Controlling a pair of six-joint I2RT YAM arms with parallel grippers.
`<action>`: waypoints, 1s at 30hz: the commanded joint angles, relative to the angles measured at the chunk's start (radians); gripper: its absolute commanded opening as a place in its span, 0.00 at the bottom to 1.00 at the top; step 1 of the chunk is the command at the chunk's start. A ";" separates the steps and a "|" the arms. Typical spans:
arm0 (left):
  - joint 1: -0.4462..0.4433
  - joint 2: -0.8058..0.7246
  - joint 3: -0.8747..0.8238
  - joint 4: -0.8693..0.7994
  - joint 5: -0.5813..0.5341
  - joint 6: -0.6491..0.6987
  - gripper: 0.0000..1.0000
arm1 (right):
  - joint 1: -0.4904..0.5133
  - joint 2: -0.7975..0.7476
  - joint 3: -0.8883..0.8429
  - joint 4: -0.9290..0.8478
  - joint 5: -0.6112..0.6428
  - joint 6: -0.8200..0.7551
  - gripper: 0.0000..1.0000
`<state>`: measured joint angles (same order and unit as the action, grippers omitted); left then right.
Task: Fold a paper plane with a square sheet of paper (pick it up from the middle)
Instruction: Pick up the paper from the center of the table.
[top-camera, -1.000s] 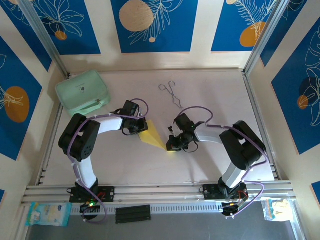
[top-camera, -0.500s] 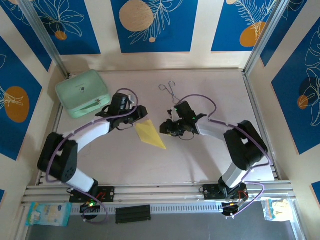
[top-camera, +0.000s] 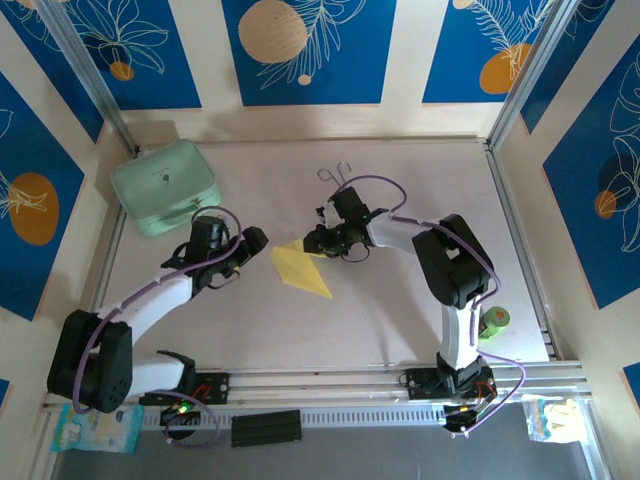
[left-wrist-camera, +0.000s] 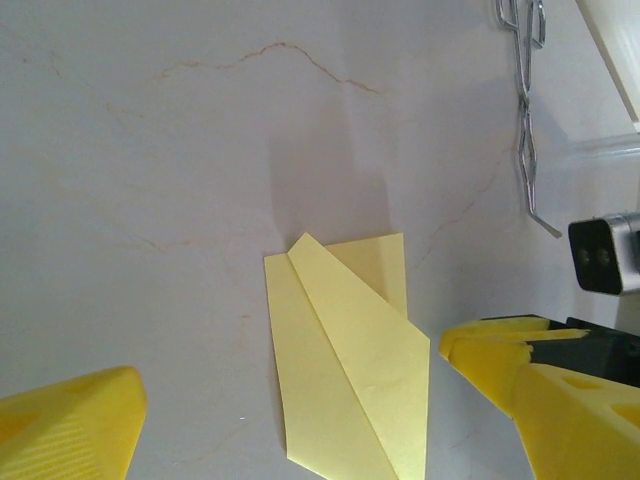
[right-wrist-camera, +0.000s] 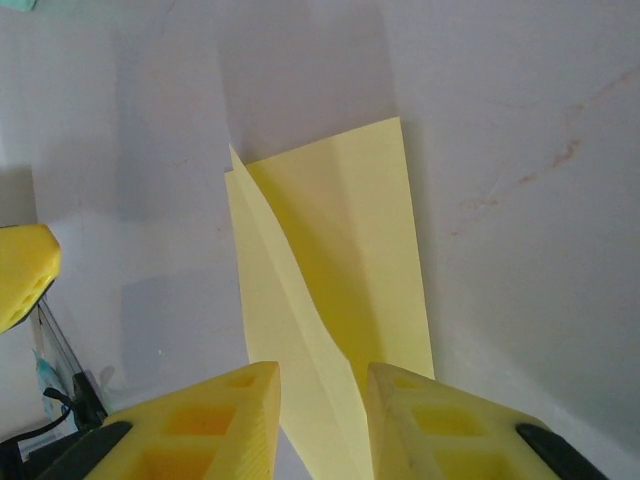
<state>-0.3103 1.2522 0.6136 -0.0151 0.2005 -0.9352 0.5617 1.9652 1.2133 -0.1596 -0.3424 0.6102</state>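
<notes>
The square sheet of yellow paper (top-camera: 302, 270) lies on the table, only partly folded, with a centre crease (left-wrist-camera: 350, 360) (right-wrist-camera: 330, 260) and one flap standing up. My left gripper (top-camera: 250, 250) (left-wrist-camera: 290, 372) stands wide open just left of the paper, its yellow fingers (left-wrist-camera: 70, 425) clear of it on both sides. My right gripper (top-camera: 312, 247) (right-wrist-camera: 322, 375) hovers at the paper's far end. Its jaws stand a little apart, astride the raised middle fold, and a gap shows between its fingers (right-wrist-camera: 200, 420).
Thin metal tongs (top-camera: 343, 185) (left-wrist-camera: 525, 110) lie behind the right gripper. A mint-green case (top-camera: 165, 185) sits at the back left. A green tape roll (top-camera: 494, 322) rests beside the right arm's base. Aluminium rails frame the table.
Both grippers were shut on the paper and have opened, the left one wide. The left arm drew back to the left; the right gripper moved up and left to the paper's far end.
</notes>
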 joint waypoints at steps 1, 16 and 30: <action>0.013 -0.013 -0.009 0.031 0.006 -0.007 0.95 | 0.003 0.033 0.043 -0.047 -0.039 -0.051 0.28; 0.014 0.031 -0.001 0.085 0.069 -0.011 1.00 | 0.016 0.075 0.053 -0.032 -0.092 -0.107 0.19; 0.012 0.063 0.011 0.250 0.284 -0.023 0.99 | -0.020 -0.085 -0.032 0.161 -0.156 0.026 0.01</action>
<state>-0.3050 1.3094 0.6125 0.1261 0.3820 -0.9405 0.5594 1.9736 1.2030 -0.0910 -0.4294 0.5682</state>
